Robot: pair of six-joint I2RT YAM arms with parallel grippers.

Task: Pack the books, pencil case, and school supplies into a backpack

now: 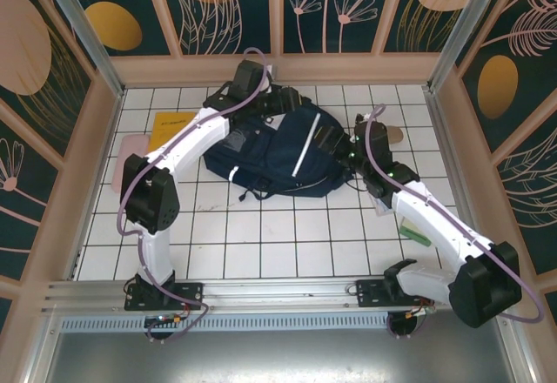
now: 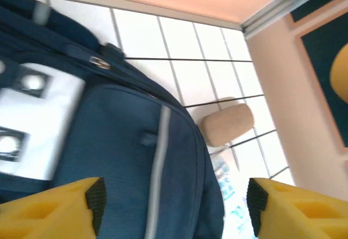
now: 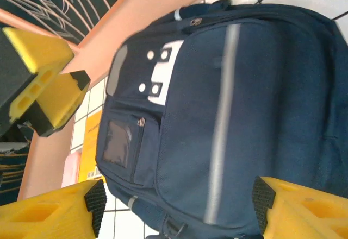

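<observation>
The backpack (image 1: 278,161) lies flat in the middle of the white-tiled table (image 1: 261,235), front panel up. The left claw (image 2: 173,209) hangs over the far part of it, yellow fingers (image 2: 49,209) spread wide with nothing between them. The right claw (image 3: 176,212) is at the backpack's right side, also wide and empty. A yellow book (image 1: 170,126) lies left of the backpack, toward the far left corner. A pink case (image 1: 124,155) sits just beside the book, nearer the left wall. A tan pouch (image 2: 225,124) rests just beside the backpack's right edge. A small green item (image 1: 416,231) lies by the right arm, well apart from the backpack.
</observation>
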